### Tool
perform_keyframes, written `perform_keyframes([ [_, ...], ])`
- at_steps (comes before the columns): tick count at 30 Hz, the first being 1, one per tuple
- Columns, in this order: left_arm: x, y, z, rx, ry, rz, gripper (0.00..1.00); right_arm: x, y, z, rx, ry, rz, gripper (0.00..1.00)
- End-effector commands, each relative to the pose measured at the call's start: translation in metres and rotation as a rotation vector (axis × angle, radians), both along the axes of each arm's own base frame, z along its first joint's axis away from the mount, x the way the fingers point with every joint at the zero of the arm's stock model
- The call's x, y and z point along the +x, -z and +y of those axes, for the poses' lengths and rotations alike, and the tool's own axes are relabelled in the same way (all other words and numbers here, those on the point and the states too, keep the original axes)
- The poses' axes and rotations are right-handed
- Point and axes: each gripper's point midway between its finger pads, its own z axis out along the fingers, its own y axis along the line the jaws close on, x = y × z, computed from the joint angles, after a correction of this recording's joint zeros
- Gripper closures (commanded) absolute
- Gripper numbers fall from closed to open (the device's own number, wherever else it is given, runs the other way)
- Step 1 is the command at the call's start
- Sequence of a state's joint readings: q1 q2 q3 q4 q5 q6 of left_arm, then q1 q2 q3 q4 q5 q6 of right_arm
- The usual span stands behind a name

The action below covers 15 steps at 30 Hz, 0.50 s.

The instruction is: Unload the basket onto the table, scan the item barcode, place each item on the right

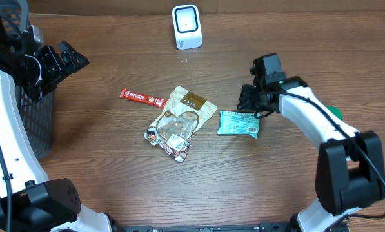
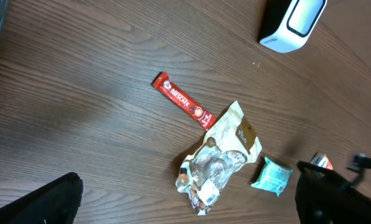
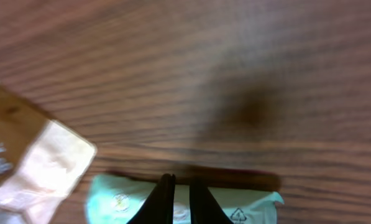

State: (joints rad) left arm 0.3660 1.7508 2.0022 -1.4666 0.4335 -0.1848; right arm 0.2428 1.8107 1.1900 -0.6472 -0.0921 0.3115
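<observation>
Teal packet (image 1: 238, 123), our item for scanning, lies flat on the wooden table (image 1: 115, 187) at about 3 o'clock from the middle clutter. The right gripper (image 1: 249, 108) sits at the packet's 1 o'clock corner. A white scanner (image 1: 186, 26) stands at 12 o'clock, well apart from the packet. A red stick sachet (image 1: 142, 98) lies at 10 o'clock from a beige pouch (image 1: 191, 103) with a brown band. That pouch has a clear crinkled window (image 1: 171, 132) at its 7 o'clock. The pouch holds small brown and pale pieces that we cannot identify. A black mesh basket (image 1: 40, 122) stands at the 9 o'clock edge, and we cannot see inside it. The left gripper (image 1: 68, 62) hangs beside the basket's rim.

From the left wrist, we read "NESCAFE" in white on the red sachet. Script on the pouch's brown band is too small for us to read. The left fingers (image 2: 42, 199) stand spread wide at both lower corners of this view. The teal packet shows at 4 o'clock from the pouch.

From the right wrist, the right fingers (image 3: 165, 199) are drawn almost together, above the teal packet. We make out a triangular arrow mark and a small round mark on the packet, but no readable words. A corner of the beige pouch lies at 9 o'clock.
</observation>
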Motion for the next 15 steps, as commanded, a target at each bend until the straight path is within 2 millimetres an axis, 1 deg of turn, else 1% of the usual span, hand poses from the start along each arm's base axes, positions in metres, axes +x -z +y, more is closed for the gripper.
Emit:
perform_keyframes([
  [1,0.001,0.001,-0.002,-0.004,0.001,0.004,0.0,-0.008,0.024,-0.013,-0.063,0.022,0.042,0.88],
  [5,0.001,0.001,-0.002,-0.004,0.001,0.004,0.0,-0.017,0.033,-0.016,-0.072,0.022,0.067,0.86],
  [7,0.001,0.001,-0.002,-0.004,0.001,0.004,0.0,-0.026,0.037,-0.018,-0.08,0.022,0.099,0.86],
  [10,0.001,0.001,-0.002,-0.004,0.001,0.004,0.0,-0.051,0.042,-0.024,-0.103,0.029,0.202,0.86],
  [12,0.001,0.001,-0.002,-0.004,0.001,0.004,0.0,-0.072,0.044,-0.029,-0.12,0.059,0.293,0.86],
  [15,0.001,0.001,-0.002,-0.004,0.001,0.004,0.0,-0.109,0.043,-0.032,-0.124,0.067,0.451,0.82],
])
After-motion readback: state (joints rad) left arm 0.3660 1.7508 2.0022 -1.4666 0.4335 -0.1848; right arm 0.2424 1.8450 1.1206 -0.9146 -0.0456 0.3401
